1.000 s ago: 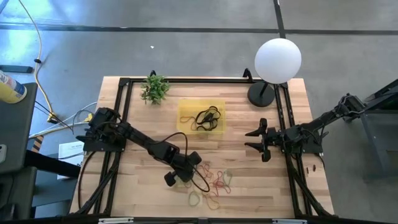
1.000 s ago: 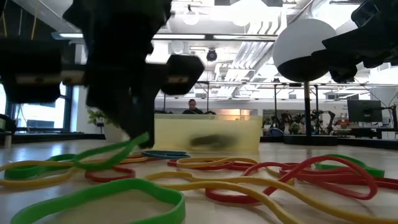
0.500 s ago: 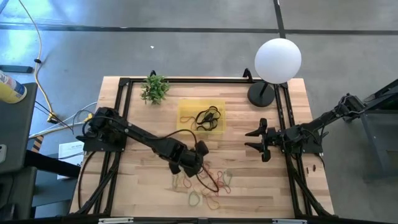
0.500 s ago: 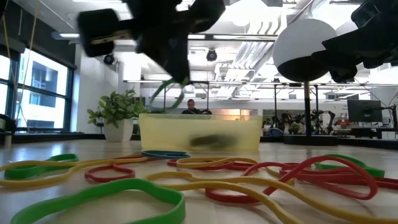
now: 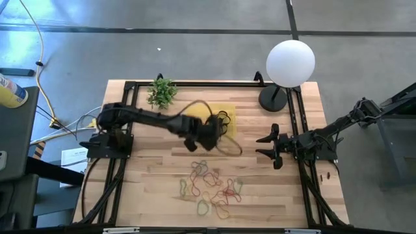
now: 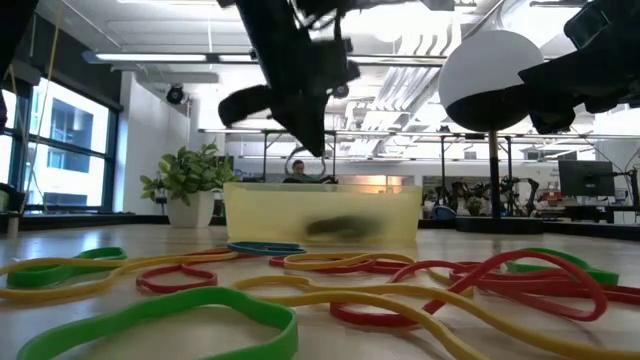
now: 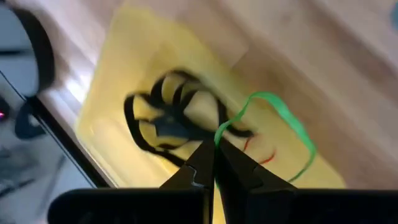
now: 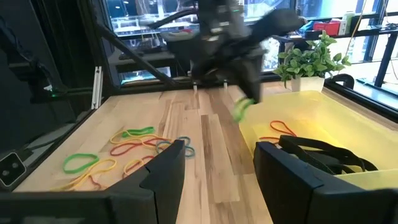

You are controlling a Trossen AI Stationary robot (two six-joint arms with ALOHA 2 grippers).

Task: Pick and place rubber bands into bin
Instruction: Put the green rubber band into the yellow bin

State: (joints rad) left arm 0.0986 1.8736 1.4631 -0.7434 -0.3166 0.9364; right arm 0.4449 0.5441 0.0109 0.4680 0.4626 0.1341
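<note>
The yellow translucent bin (image 5: 227,108) sits at the table's far middle and holds a tangle of black rubber bands (image 7: 168,118), plus a red one. My left gripper (image 5: 209,128) hovers over the bin's near-left part, shut on a green rubber band (image 7: 277,115). Several loose rubber bands (image 5: 211,185) in green, red, yellow and orange lie flat on the wood near the near edge; they fill the low view's foreground (image 6: 300,290). My right gripper (image 5: 273,146) waits open at the table's right side, its fingers apart in its own wrist view (image 8: 221,168). My left gripper pinches the green rubber band at one end of its loop (image 7: 219,132) between its two shut fingertips. The fingers come from above, pointing down. The band is lifted clear of the table and dangles below the fingertips (image 8: 242,109) over the bin (image 8: 323,118).
A small green plant (image 5: 162,92) stands at the far left, and a lamp with a white globe (image 5: 290,62) and dark base (image 5: 273,99) at the far right. Black frame rails (image 5: 127,130) run along the table's left, far and right sides.
My left gripper has risen from the loose bands near the near edge and swung toward the far edge, ending over the bin. It stayed shut on the green band, which came up off the table with it. The right arm kept still.
</note>
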